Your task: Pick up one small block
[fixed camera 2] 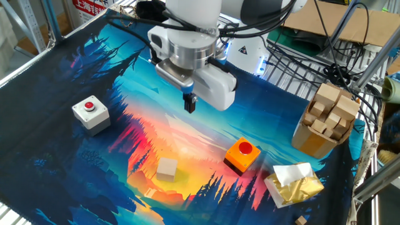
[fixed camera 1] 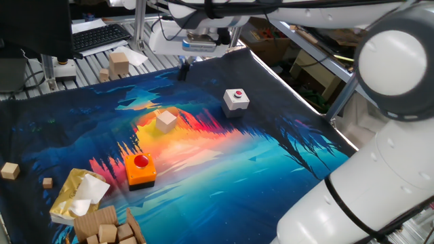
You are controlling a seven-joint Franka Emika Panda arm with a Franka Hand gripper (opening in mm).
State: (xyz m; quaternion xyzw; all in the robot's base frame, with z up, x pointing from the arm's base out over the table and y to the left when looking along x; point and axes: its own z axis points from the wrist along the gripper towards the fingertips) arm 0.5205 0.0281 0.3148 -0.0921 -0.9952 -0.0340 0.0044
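The small block [fixed camera 1: 165, 120] is a pale beige wooden cube lying on the orange part of the printed mat; it also shows in the other fixed view [fixed camera 2: 167, 169]. My gripper [fixed camera 1: 182, 72] hangs in the air above the far part of the mat, well behind the block and apart from it. In the other fixed view the gripper [fixed camera 2: 189, 103] has its dark fingers together and holds nothing.
A white button box [fixed camera 1: 235, 99] with a red button stands right of the block. An orange button box [fixed camera 1: 140, 169] stands nearer. A cardboard box of wooden blocks [fixed camera 2: 325, 119], a yellow tissue pack [fixed camera 1: 78, 193], a taller tan block [fixed camera 1: 119, 64] and tiny tan cubes [fixed camera 1: 9, 170] lie around the mat's edges.
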